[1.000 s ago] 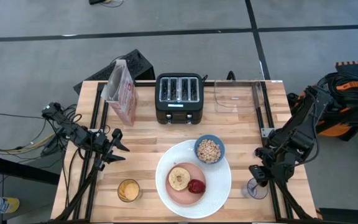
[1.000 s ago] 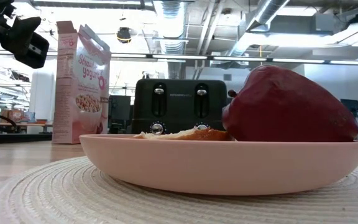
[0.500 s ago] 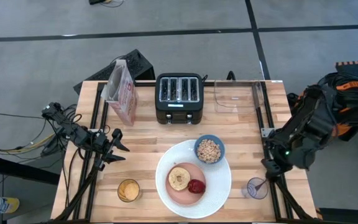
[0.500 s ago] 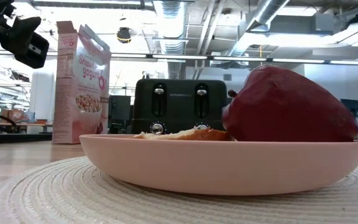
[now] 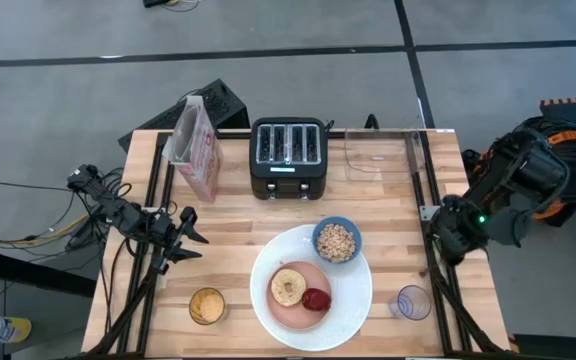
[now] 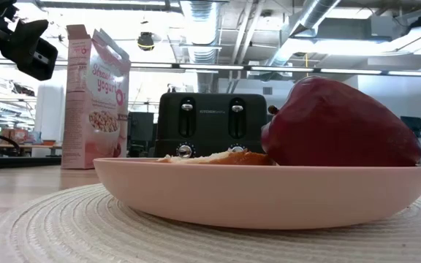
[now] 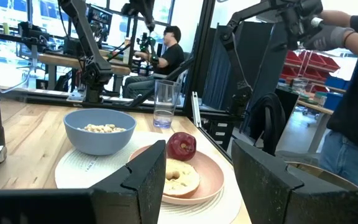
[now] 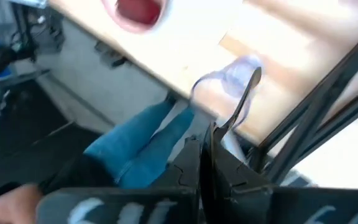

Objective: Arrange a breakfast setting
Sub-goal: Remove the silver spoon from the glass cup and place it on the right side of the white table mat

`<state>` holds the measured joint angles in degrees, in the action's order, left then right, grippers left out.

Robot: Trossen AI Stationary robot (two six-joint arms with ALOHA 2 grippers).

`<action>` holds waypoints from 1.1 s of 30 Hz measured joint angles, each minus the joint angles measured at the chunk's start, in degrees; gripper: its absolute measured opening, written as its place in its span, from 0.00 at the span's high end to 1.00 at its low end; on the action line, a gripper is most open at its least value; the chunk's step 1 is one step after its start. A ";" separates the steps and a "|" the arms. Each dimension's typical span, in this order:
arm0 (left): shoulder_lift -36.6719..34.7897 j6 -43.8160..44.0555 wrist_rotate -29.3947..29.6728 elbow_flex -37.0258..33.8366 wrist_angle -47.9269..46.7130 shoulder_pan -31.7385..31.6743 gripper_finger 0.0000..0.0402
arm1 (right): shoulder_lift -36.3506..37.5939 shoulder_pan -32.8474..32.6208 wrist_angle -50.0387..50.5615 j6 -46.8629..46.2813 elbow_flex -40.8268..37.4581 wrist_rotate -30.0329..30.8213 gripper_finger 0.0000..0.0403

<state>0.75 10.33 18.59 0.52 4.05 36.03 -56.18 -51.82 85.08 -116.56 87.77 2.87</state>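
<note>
Right tool [image 5: 446, 246] beyond table [image 5: 233, 215] edge

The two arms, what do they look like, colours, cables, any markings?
Both arms are dark with exposed black cabling. The left gripper ends in two angular black fingers with flat, blocky faces. The right arm carries orange parts near its base, bundled cables and a small green light; the right gripper has narrow dark fingers. No readable markings show.

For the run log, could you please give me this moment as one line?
right gripper: shut on dark spoon, near clear glass | left gripper: open, idle at table's left
</note>
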 joint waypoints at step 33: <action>-0.01 0.00 0.00 0.01 0.00 -0.01 0.58 | -34.39 18.10 4.89 35.90 -3.58 9.44 0.93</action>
<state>0.74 10.33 18.59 0.53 4.05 36.02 -90.57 -33.72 89.97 -80.66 84.19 12.31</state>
